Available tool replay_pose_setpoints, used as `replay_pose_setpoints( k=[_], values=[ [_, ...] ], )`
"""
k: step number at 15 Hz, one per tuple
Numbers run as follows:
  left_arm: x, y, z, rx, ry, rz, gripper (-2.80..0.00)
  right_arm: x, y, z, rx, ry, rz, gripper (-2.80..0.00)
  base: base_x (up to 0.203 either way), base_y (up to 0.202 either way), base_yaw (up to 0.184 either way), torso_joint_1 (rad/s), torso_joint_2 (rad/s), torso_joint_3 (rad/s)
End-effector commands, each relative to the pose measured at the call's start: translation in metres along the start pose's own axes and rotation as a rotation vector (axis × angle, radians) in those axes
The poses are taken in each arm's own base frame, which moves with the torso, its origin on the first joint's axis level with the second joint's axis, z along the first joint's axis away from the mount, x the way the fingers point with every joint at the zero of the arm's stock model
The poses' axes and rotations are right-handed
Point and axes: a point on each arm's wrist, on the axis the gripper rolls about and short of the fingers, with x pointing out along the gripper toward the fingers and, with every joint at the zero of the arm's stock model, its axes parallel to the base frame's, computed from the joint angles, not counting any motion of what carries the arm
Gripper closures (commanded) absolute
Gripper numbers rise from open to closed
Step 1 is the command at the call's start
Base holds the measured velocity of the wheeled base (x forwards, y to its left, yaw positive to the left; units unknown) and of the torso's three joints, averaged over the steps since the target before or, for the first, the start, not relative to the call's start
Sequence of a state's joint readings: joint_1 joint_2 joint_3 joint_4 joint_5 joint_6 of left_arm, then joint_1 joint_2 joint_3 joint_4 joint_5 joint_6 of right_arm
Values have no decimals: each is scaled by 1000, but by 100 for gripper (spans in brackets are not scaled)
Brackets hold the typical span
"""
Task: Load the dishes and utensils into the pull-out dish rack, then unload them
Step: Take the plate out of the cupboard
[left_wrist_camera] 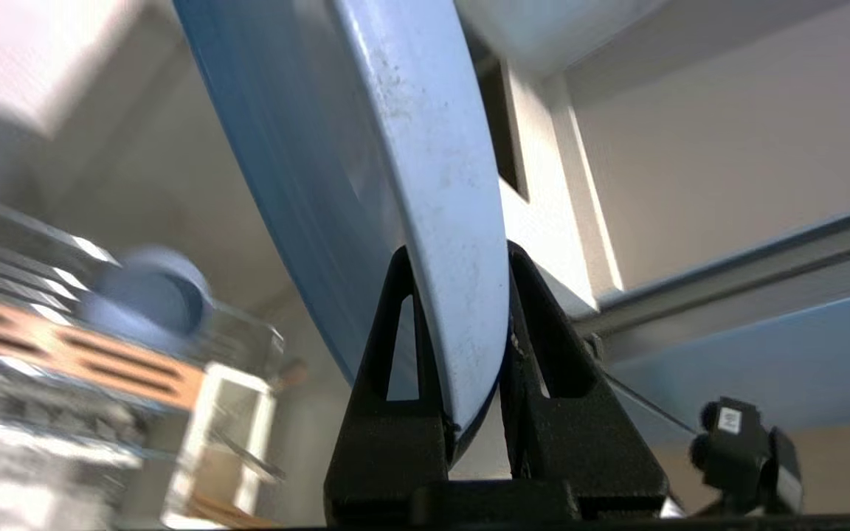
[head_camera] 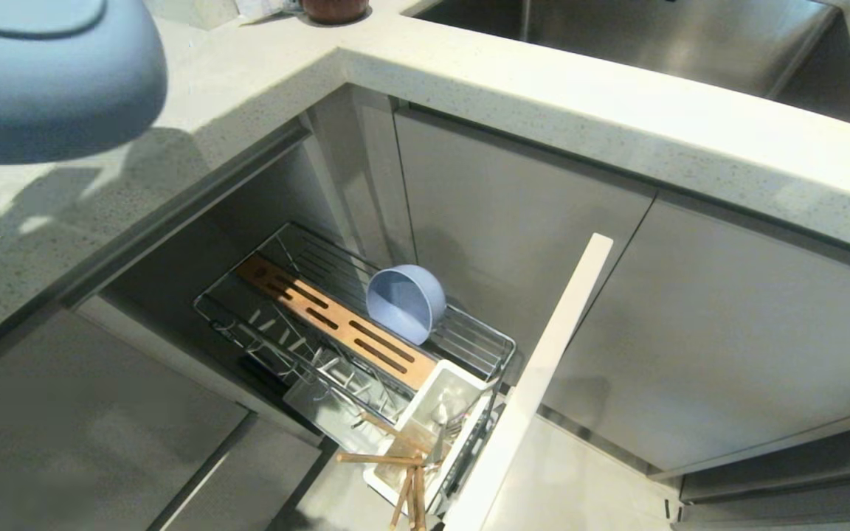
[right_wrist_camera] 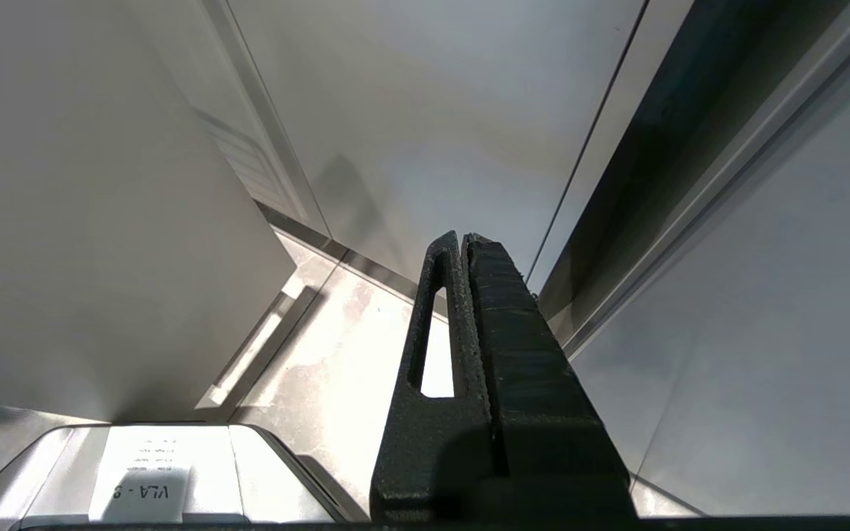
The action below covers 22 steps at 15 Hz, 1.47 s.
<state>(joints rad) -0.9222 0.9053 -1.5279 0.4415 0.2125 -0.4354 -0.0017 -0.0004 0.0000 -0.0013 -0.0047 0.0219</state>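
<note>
The wide light-blue plate hangs at the head view's upper left, above the countertop. My left gripper is shut on the plate's rim, one finger on each face; the gripper itself is outside the head view. Below, the pull-out dish rack stands drawn out. The light-blue bowl lies on its side in it, beside the wooden strip. Wooden chopsticks and silver utensils stick out of the white cup. My right gripper is shut, empty and parked low by the cabinets.
The rack's tall cabinet front stands edge-on to the right of the cup. The speckled countertop wraps round the corner above the rack, with a steel sink at the back right and a brown pot at the back.
</note>
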Motion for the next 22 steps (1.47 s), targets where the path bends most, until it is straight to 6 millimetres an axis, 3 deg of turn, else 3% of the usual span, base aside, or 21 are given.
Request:
replay_pose_setpoints(
  k=[1,7,10,13,16,19,22],
  values=[
    [-28,1,6,80,-122,101,0,0,0,0,0,-1,0,0,0,0,0,0,0,0],
    [-40,-14,3,320,-338,562,0,0,0,0,0,-1,0,0,0,0,0,0,0,0],
    [-27,-12,4,415,-394,853,0,0,0,0,0,-2,0,0,0,0,0,0,0,0],
    [-6,0,25,629,-304,1082,0,0,0,0,0,-2,0,0,0,0,0,0,0,0],
    [12,26,33,770,-24,1291,0,0,0,0,0,-3,0,0,0,0,0,0,0,0],
    [36,58,40,756,92,1386,0,0,0,0,0,-1,0,0,0,0,0,0,0,0],
    [76,88,33,749,249,1393,0,0,0,0,0,-3,0,0,0,0,0,0,0,0]
  ],
)
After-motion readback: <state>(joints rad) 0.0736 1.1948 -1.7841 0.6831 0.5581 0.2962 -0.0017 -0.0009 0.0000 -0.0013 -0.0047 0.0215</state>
